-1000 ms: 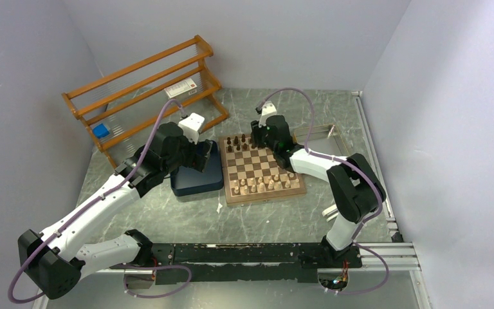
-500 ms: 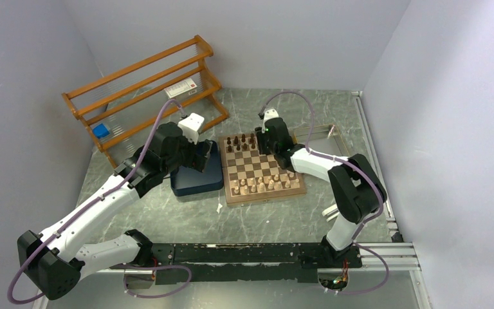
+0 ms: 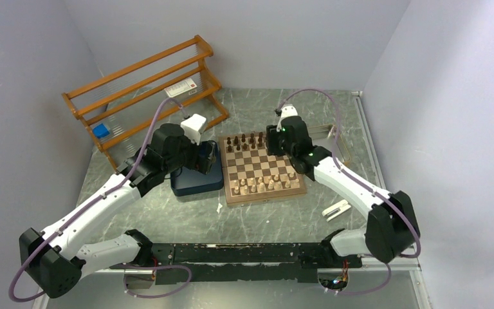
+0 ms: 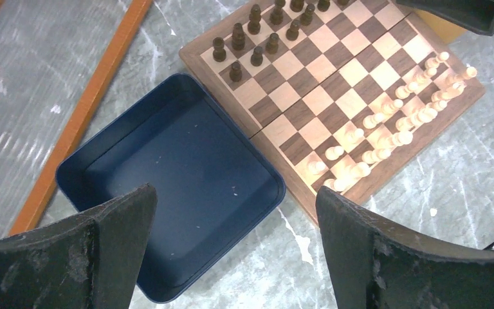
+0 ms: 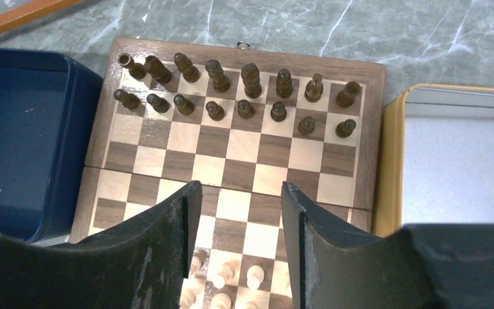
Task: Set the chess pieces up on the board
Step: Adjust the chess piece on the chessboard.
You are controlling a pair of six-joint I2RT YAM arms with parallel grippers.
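**Clerk:** Item one, the chess pieces (image 5: 245, 108). Location?

**Keeper:** Sixteen dark chessmen, counted in the right wrist view. They stood in two full rows of eight along the far edge of the board (image 5: 257, 151), one to a square. The order of the back row was too small to tell.

**Clerk:** Opposite edge?

**Keeper:** Pale cream pieces (image 4: 386, 138), two crowded rows on the near side.

**Clerk:** Right claw (image 5: 238, 193)?

**Keeper:** It hung over the middle of the board, fingers parted, nothing between them, apart from every piece.

**Clerk:** Left claw (image 4: 233, 193)?

**Keeper:** Spread wide and gripping nothing, above the dark blue tray (image 4: 186, 180) just beside the board's left edge. No chessman showed in that tray.

**Clerk:** Surroundings?

**Keeper:** A yellow-rimmed metal tray (image 5: 392, 161) just beside the board's right edge and a wooden rack (image 3: 141, 90) at the back left, all on the marbled bench (image 3: 186, 212).

**Clerk:** Step in hand?

**Keeper:** By my reading, placing was done or nearly so, and a check was due. The next move called for looking over the back row for wrong squares or leaning men. Any correction needed the right claw to come straight down over one piece, since the neighbours stood close. Failing that, both arms could lift away.
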